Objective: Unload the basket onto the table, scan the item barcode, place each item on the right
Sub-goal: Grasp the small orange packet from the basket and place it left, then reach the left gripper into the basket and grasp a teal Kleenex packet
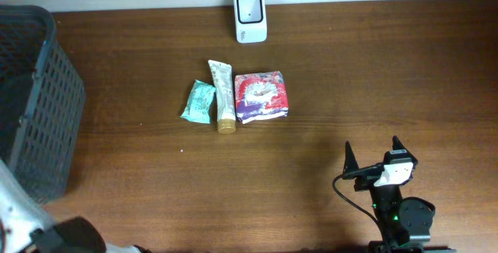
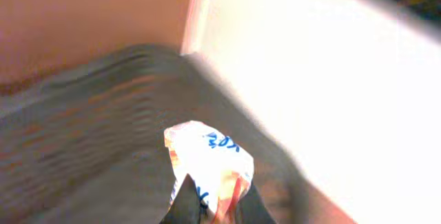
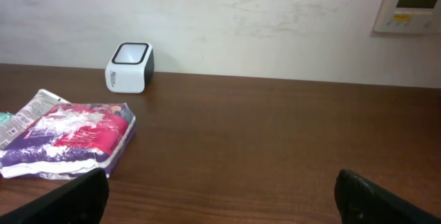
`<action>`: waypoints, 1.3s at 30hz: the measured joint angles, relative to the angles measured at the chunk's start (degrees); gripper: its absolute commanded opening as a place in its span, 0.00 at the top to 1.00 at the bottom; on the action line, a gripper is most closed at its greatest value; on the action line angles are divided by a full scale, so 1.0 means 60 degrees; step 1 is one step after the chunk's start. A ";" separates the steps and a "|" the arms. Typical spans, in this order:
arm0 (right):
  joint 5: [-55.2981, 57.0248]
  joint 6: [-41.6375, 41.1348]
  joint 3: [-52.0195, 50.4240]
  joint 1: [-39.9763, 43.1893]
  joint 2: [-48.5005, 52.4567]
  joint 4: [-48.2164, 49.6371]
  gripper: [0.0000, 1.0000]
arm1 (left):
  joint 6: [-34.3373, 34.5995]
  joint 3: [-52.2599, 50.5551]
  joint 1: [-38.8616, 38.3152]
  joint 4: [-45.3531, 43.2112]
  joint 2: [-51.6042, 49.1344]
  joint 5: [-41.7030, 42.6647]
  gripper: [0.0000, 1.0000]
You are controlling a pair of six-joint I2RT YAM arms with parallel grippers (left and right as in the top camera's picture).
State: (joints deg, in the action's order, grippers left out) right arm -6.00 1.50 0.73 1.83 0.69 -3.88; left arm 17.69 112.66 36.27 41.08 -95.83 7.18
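The overhead camera is looking straight down at the table (image 1: 366, 74). The right wrist one, low, is facing the far wall, sharing scanner (image 1: 250, 17) and purple packet (image 1: 262, 96). The left is hugging a white packet (image 2: 207, 160).

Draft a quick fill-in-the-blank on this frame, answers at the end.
1. Between the teal packet and the red packet lies the ___.
2. The right fingers stand ___.
3. The left fingers are ___ on a white packet.
4. In the overhead view the basket sits at the ___ edge.
Missing words: tube; open; shut; left.
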 measured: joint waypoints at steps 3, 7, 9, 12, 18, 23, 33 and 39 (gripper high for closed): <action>-0.0004 -0.0004 0.0000 0.0000 0.0000 0.0000 0.01 | 0.0484 -0.0091 -0.1373 0.0022 0.0018 0.3661 1.00; 0.0000 -0.0004 0.0000 0.0000 0.0000 0.0000 0.01 | -0.0568 -0.1147 -0.5100 0.0368 -0.0390 0.2455 1.00; 0.0000 0.0000 0.0000 0.0000 0.0000 0.0000 0.01 | -0.0710 -0.1617 -0.6513 0.0382 -0.0962 0.0291 1.00; 0.0000 0.0000 0.0000 0.0000 0.0000 0.0000 0.01 | -0.0780 -0.1832 -0.7606 0.0521 -0.2565 -0.2371 0.99; 0.0000 -0.0007 0.0000 0.0000 0.0000 0.0000 0.02 | -0.0874 -0.1887 -0.7774 0.0546 -0.4896 -0.3767 0.44; 0.0000 0.0000 0.0000 0.0000 0.0000 0.0000 0.01 | -0.1319 -0.1774 -0.7777 0.0736 -0.4976 -0.4291 0.26; -0.0004 -0.0004 0.0000 0.0000 -0.0007 0.0000 0.01 | -0.2280 -0.0488 -0.5100 0.2422 -0.1359 -0.5023 1.00; 0.0000 0.0000 0.0000 0.0000 -0.0007 0.0000 0.01 | -0.3424 -0.0492 -0.4368 0.2707 -0.1457 -0.3406 0.99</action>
State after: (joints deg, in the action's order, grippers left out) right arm -6.00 1.50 0.73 1.83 0.64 -3.88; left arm -2.85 109.71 10.07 57.32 -104.57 -13.26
